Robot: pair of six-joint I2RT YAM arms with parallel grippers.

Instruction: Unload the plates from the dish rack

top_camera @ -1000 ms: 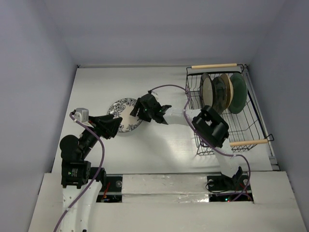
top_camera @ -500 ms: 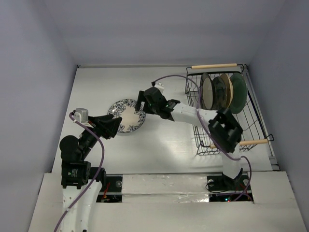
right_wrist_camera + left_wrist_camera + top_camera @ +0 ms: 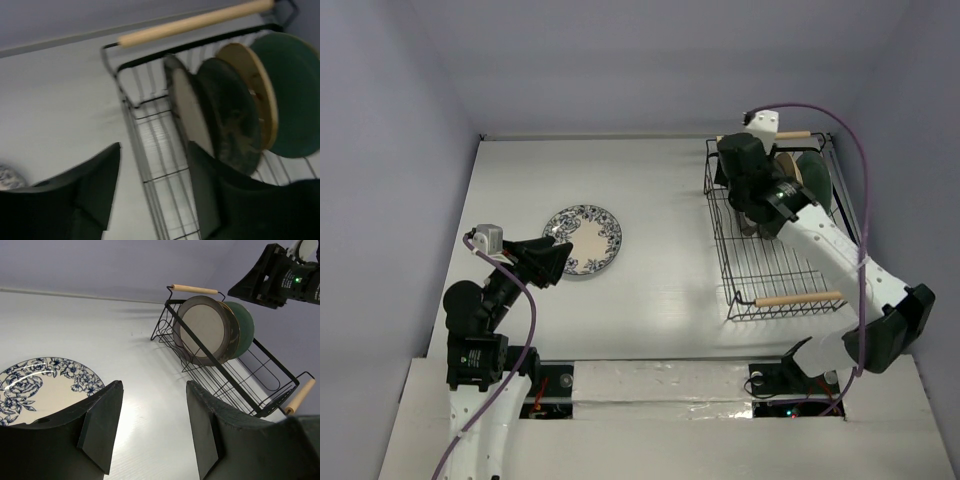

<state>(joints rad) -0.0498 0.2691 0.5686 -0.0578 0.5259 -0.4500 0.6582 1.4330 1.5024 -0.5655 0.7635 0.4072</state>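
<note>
The white and blue floral plate (image 3: 584,240) lies flat on the table at the left; it also shows in the left wrist view (image 3: 35,390). The black wire dish rack (image 3: 790,262) stands at the right. Upright in its far end are a pale plate with a dark rim (image 3: 192,112), a dark brown plate (image 3: 231,117), a tan one (image 3: 256,90) and a teal one (image 3: 292,95). My right gripper (image 3: 748,205) is open and empty, above the rack's left wall next to the pale plate (image 3: 155,190). My left gripper (image 3: 563,260) is open and empty at the floral plate's near edge (image 3: 152,427).
The rack has a wooden rod handle at its far end (image 3: 195,22) and another at its near end (image 3: 800,298). The table's back wall runs just behind the rack. The right arm's purple cable (image 3: 850,150) arcs over the rack's right side.
My right gripper left the floral plate on the table, swung right and now hangs over the rack beside the upright plates. The left arm has not moved.
</note>
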